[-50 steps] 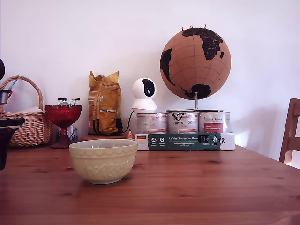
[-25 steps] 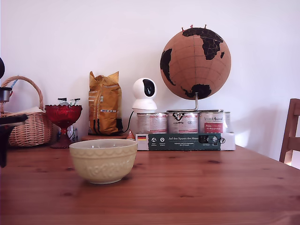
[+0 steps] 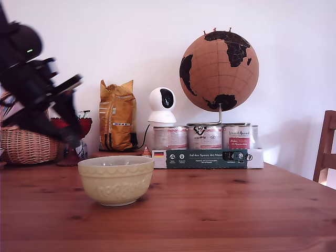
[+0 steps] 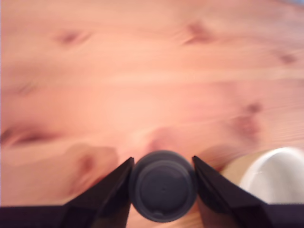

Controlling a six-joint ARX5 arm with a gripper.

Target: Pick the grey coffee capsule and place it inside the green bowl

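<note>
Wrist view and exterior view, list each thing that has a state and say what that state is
Black gripper: shut on the capsule, raised off the table.
Dark grey round coffee capsule: held between the fingers.
Pale yellowish-green ceramic bowl: upright on the wooden table, inside partly visible.

home dining corner; pine table (image 3: 220, 210); wicker basket (image 3: 23, 144); cork globe (image 3: 219, 64); wooden chair (image 3: 325, 149); coffee bag (image 3: 117, 116)

Capsule aloft, bowl on the table

We see the grey coffee capsule (image 4: 162, 185), dark and round-faced, clamped between two black fingers above the wood, blurred in the wrist view. The green bowl (image 3: 115, 179), pale yellowish-green with a thick rim and scalloped band, stands upright on the table; its rim (image 4: 275, 175) shows just beside the capsule.
</note>
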